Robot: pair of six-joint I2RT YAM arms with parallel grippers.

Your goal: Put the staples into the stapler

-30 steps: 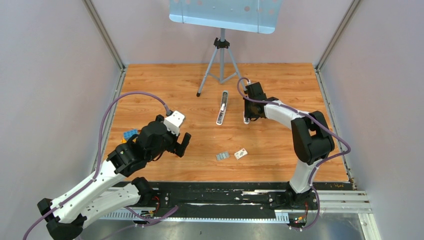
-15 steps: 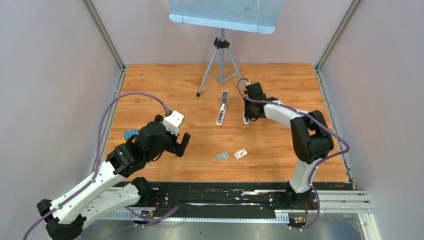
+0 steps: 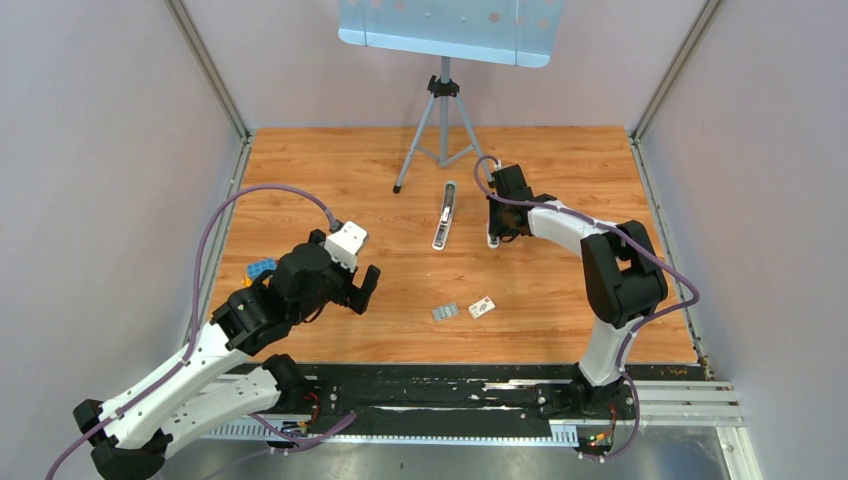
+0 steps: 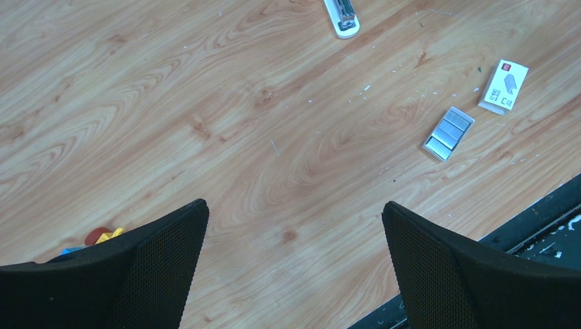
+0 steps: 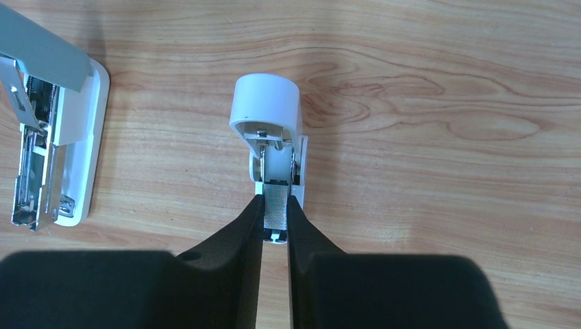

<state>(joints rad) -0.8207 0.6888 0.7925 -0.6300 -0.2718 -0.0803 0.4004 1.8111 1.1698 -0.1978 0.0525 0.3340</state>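
Here, the right gripper (image 5: 275, 205) is pinched nearly closed on a thin grey metal strip (image 5: 276, 195) in a small white round-ended holder (image 5: 266, 99); the left gripper (image 4: 294, 207) gapes wide, empty; the slim grey-blue stapler (image 3: 443, 215) lies open at far centre; the flat grey block of staples (image 3: 445, 312) lies near centre, just left of a white carton (image 3: 482, 307).

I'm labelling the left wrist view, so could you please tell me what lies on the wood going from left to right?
Coloured bits → stapler → staples → white carton.
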